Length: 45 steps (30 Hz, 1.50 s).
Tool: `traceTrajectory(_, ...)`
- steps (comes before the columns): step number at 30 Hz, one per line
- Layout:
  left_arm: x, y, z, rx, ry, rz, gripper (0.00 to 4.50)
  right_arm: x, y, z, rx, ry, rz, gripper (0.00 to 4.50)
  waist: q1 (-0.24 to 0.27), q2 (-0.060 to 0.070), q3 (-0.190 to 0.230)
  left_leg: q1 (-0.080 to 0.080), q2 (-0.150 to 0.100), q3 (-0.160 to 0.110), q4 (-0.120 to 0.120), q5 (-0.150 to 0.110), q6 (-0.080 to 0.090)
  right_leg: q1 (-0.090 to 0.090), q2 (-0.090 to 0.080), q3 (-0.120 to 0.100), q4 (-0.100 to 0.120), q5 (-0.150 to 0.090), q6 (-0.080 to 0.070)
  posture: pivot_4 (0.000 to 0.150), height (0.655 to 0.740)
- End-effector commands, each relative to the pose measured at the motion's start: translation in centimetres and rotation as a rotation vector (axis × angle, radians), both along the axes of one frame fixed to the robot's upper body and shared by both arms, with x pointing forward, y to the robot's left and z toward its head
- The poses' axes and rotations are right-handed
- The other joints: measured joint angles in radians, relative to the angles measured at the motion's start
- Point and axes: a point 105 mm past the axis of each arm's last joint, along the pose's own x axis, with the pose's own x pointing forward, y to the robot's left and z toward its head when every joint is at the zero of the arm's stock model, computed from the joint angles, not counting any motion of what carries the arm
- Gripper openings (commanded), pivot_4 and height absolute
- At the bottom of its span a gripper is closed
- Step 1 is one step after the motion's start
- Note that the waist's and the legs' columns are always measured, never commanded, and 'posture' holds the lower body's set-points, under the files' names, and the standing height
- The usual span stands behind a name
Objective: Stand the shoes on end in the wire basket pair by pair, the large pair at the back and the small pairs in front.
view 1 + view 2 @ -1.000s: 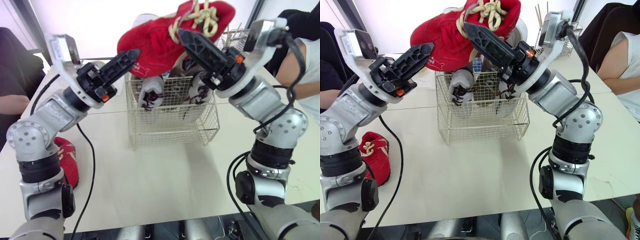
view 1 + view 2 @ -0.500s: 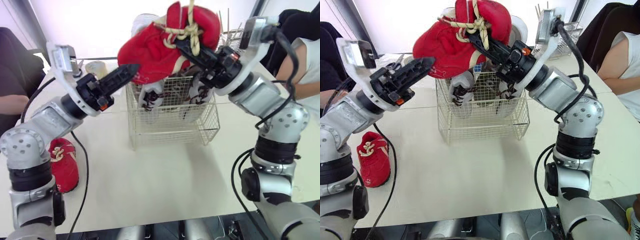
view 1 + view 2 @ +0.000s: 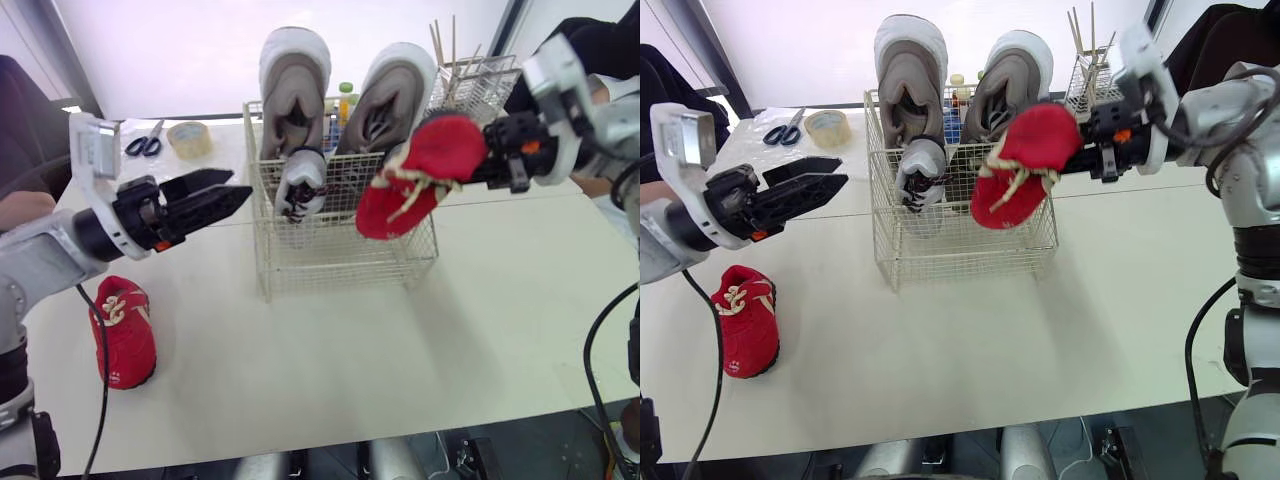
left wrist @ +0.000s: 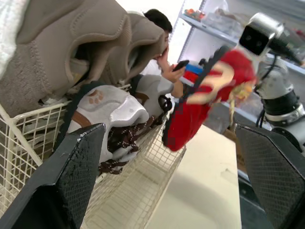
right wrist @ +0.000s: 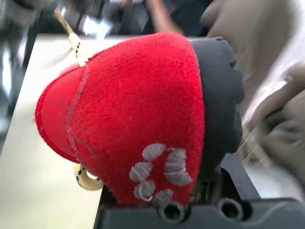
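The wire basket (image 3: 340, 262) stands in the middle of the worktop (image 3: 330, 360). 2 large grey shoes (image 3: 295, 80) stand on end at its back. 1 small white shoe (image 3: 300, 185) with brown laces stands in front of them at the left.

The right gripper (image 3: 470, 165) has its fingers clamped on a small red shoe (image 3: 415, 175). This shoe hangs in the air at the basket's right front corner, outside the wire, with its sole facing the grey shoes.

The left gripper (image 3: 238, 187) hovers to the left of the basket, fingers apart and empty.

A second red shoe (image 3: 122, 332) lies on the worktop near the left edge, well apart from the basket. Scissors (image 3: 147, 143) and a tape roll (image 3: 188, 138) lie behind the left gripper.
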Motion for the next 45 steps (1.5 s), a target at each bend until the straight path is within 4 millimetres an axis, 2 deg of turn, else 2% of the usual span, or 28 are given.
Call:
traceTrajectory(1, -0.6, -0.1, 0.8, -0.002, -0.063, 0.006, 4.48, 0.8, -0.7, -0.3, -0.133, -0.101, 0.022, 0.61, 0.001, 0.0, 0.0, 0.0, 0.0, 0.0, 0.0, 0.0, 0.0, 0.0, 0.0, 0.0, 0.0, 0.0, 0.0, 0.15, 0.74)
traceTrajectory(5, -0.8, -0.1, 0.7, 0.001, -0.07, 0.021, 4.48, 1.9, -0.4, -2.0, -0.21, -0.145, 0.056, 0.61, 0.002, 0.0, 0.0, 0.0, 0.0, 0.0, 0.0, 0.0, -0.001, -0.001, 0.0, 0.0, 0.0, 0.0, 0.001, 0.15, 0.74)
traceTrajectory(13, -0.8, -0.3, 0.7, 0.002, -0.077, 0.03, 4.48, 2.5, -0.6, -4.9, -0.319, -0.132, 0.096, 0.61, 0.005, 0.0, 0.001, 0.0, -0.001, 0.0, 0.0, 0.001, -0.002, 0.0, 0.0, 0.0, 0.001, 0.001, 0.002, 0.15, 0.74)
traceTrajectory(20, -0.7, -0.5, 0.6, 0.001, -0.082, 0.034, 4.48, 2.6, -0.5, -5.9, -0.345, -0.1, 0.108, 0.61, 0.006, 0.0, 0.001, 0.0, -0.001, -0.001, 0.0, 0.003, -0.005, 0.0, 0.0, 0.0, 0.001, 0.002, 0.004, 0.15, 0.74)
traceTrajectory(22, -0.6, -0.5, 0.6, 0.001, -0.084, 0.038, 4.5, 2.6, -0.6, -6.1, -0.351, -0.085, 0.102, 1.63, 0.007, 0.0, 0.001, 0.0, -0.001, -0.001, 0.0, 0.003, -0.005, 0.0, 0.0, 0.0, 0.001, 0.002, 0.004, 0.15, 0.74)
traceTrajectory(24, -0.6, -0.6, 0.6, -0.001, -0.088, 0.041, 4.5, 2.6, -1.0, -6.4, -0.359, -0.067, 0.087, 2.31, 0.006, 0.0, 0.001, 0.0, -0.001, -0.001, 0.0, 0.003, -0.005, 0.0, 0.0, 0.0, 0.001, 0.002, 0.004, 0.15, 0.74)
traceTrajectory(25, -0.6, -0.7, 0.7, -0.001, -0.09, 0.043, 4.5, 2.6, -1.1, -6.4, -0.36, -0.064, 0.084, 2.93, 0.005, 0.0, 0.001, 0.0, -0.001, 0.0, 0.0, 0.003, -0.005, 0.0, 0.0, 0.0, 0.001, 0.002, 0.004, 0.15, 0.74)
traceTrajectory(28, -0.6, -0.7, 0.6, 0.0, -0.096, 0.052, 4.5, 2.5, -1.4, -6.0, -0.361, -0.083, 0.071, 4.3, 0.003, 0.0, 0.001, 0.0, -0.001, 0.0, 0.0, 0.002, -0.004, 0.0, 0.0, 0.0, 0.001, 0.002, 0.004, 0.15, 0.74)
traceTrajectory(29, -0.6, -0.7, 0.6, -0.001, -0.097, 0.054, 4.5, 2.4, -1.6, -5.8, -0.361, -0.089, 0.065, 4.49, 0.002, 0.0, 0.001, 0.0, -0.001, -0.001, 0.0, 0.002, -0.004, 0.0, 0.0, 0.0, 0.001, 0.002, 0.004, 0.15, 0.74)
traceTrajectory(34, -0.6, -0.6, 0.7, 0.0, -0.103, 0.062, 4.5, 1.8, -2.7, -4.2, -0.363, -0.134, 0.02, 4.49, 0.006, 0.0, 0.001, 0.0, -0.001, -0.001, 0.0, 0.002, -0.004, -0.001, 0.0, 0.0, 0.002, 0.002, 0.004, 0.15, 0.74)
traceTrajectory(39, -0.5, -0.2, 0.5, 0.023, -0.099, 0.086, 4.5, 1.2, -3.8, -1.6, -0.363, -0.215, -0.054, 4.49, 0.005, 0.0, 0.001, 0.0, -0.001, -0.001, 0.0, 0.002, -0.003, 0.0, 0.0, 0.0, 0.002, 0.002, 0.003, 0.15, 0.74)
traceTrajectory(42, -0.1, 0.7, 0.1, 0.068, -0.092, 0.15, 4.5, 1.3, -4.8, 0.2, -0.365, -0.277, -0.119, 4.49, 0.004, 0.0, 0.001, 0.0, -0.001, -0.001, 0.0, 0.001, -0.002, -0.001, 0.0, 0.0, 0.002, 0.001, 0.001, 0.15, 0.74)
traceTrajectory(45, 0.5, 2.6, -0.3, 0.127, -0.076, 0.264, 4.5, 0.9, -5.4, 2.7, -0.312, -0.321, -0.156, 4.49, 0.002, 0.003, 0.003, 0.0, -0.001, -0.001, -0.001, 0.001, -0.002, -0.001, 0.0, 0.0, 0.002, 0.0, 0.001, 0.15, 0.74)
